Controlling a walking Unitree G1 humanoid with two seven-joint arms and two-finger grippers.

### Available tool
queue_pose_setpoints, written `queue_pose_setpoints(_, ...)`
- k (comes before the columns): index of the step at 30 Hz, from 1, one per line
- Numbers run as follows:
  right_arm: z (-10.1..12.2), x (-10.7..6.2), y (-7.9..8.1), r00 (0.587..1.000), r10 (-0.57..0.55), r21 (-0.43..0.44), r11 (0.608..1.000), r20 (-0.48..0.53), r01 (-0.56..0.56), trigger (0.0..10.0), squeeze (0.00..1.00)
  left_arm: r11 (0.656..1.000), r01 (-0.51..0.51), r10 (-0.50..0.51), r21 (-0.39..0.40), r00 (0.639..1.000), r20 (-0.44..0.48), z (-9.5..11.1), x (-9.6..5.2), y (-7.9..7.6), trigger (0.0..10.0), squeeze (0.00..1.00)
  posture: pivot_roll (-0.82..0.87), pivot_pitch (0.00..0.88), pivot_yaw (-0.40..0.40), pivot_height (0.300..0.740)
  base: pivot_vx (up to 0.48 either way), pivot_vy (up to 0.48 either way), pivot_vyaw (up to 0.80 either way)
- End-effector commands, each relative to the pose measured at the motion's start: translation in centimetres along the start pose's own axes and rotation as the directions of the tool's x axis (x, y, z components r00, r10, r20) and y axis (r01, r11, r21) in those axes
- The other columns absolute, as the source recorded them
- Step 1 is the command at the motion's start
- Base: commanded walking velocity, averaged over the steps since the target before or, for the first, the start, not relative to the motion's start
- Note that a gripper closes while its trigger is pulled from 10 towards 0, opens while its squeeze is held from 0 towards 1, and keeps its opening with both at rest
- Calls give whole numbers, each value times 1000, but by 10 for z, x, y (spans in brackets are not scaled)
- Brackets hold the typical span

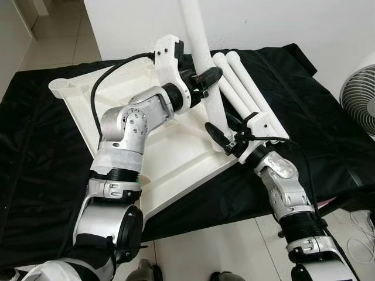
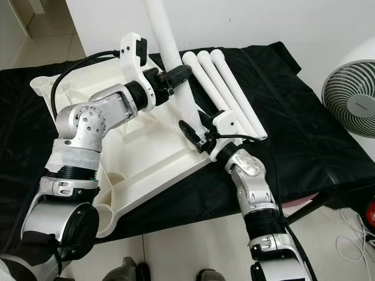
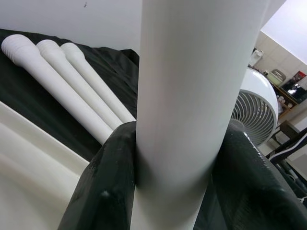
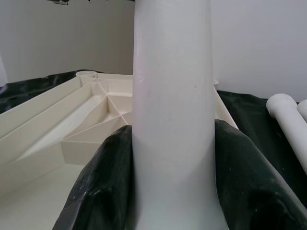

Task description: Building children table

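Both pairs of fingers are clamped on the same white table leg [image 1: 202,55], which stands nearly upright. The left gripper [image 1: 206,76] holds it partway up, black fingers [image 3: 108,191] pressed against either side of the shaft. The right gripper [image 1: 220,133] grips it near the foot, fingers [image 4: 100,191] wrapped round the flared base just above the table's underside.

The children's table top [image 1: 170,158] lies upside down, ribs and corner sockets facing up, on a black cloth [image 1: 41,152] spread over a work table. The held leg meets it near the near right corner, where a socket would be; whether the leg is already seated or only being lined up cannot be told, since the right gripper hides the joint.

Three more legs [image 1: 243,85] lie side by side on the cloth just beyond the top's right edge, untouched. A white fan [image 1: 360,96] stands off to the right.

By my reading, the build is at an early stage: this looks like the first leg going in, with three sockets open, three legs to fit, and the table then to be turned upright.
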State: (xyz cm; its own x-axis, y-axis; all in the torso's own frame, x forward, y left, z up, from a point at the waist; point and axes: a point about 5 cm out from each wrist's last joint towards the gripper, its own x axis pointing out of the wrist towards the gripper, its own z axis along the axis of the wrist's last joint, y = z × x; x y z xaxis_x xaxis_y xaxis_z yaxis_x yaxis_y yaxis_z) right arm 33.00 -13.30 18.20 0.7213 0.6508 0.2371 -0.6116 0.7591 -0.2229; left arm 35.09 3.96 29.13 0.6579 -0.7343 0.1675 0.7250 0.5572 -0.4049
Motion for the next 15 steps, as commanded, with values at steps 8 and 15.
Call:
queue_pose_setpoints(8, 0, 8, 0, 999, -30, 39, 999, -36, 32, 10000, 1000, 991, 121, -121, 64, 993, 5, 4, 7, -28, 10000, 0, -95, 87, 38, 740, 0, 0, 0)
queue_pose_setpoints(15, 4, 16, 4, 995, -88, 32, 995, -46, 90, 10000, 1000, 975, 99, -111, 197, 993, 48, 10, 4, -37, 10000, 0, -92, 92, 38, 740, 0, 0, 0)
